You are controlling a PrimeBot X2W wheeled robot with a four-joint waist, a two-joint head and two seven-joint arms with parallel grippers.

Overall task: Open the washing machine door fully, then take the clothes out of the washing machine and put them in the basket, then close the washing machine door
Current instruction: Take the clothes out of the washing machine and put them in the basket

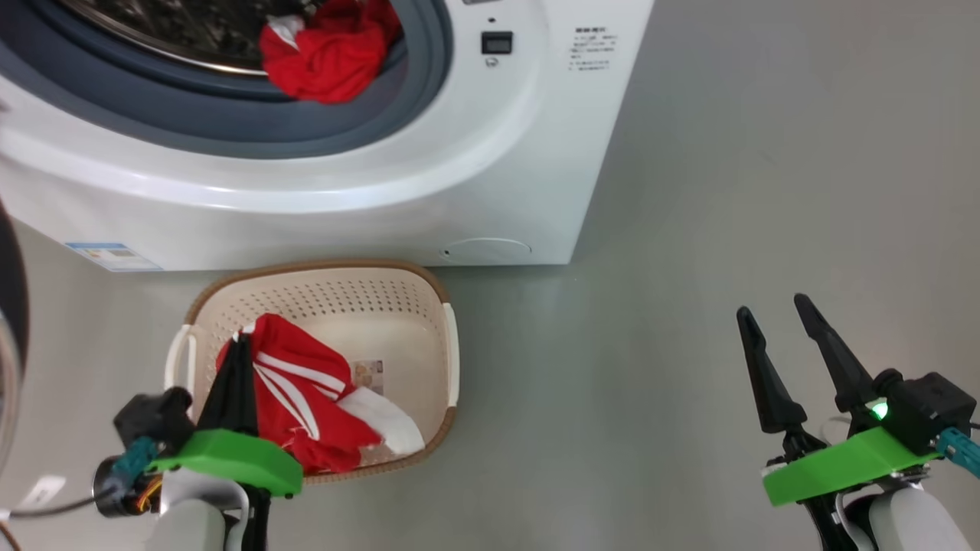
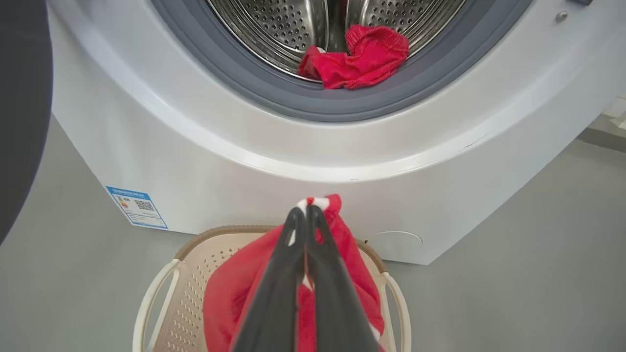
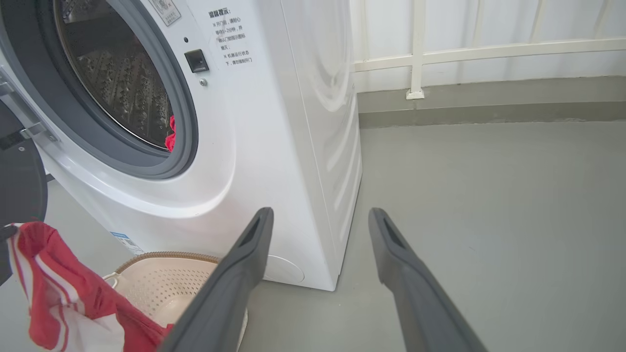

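i see left gripper (image 1: 242,340) pinched tight on a red striped garment (image 1: 306,398), fingers together w/ cloth btwn the tips; garment hangs over the basket (image 1: 321,268), lower folds inside it; can't tell if they touch the bottom; basket sits on floor (image 1: 689,229) just in front of washing machine (image 1: 475,176); second red garment (image 1: 329,53) lies at front of drum (image 2: 274,29), against the grey ring (image 1: 230,130); door (image 2: 24,98) stands open, dark rim at left edge of view; right gripper (image 1: 773,308) spread wide, empty, over floor well right of basket
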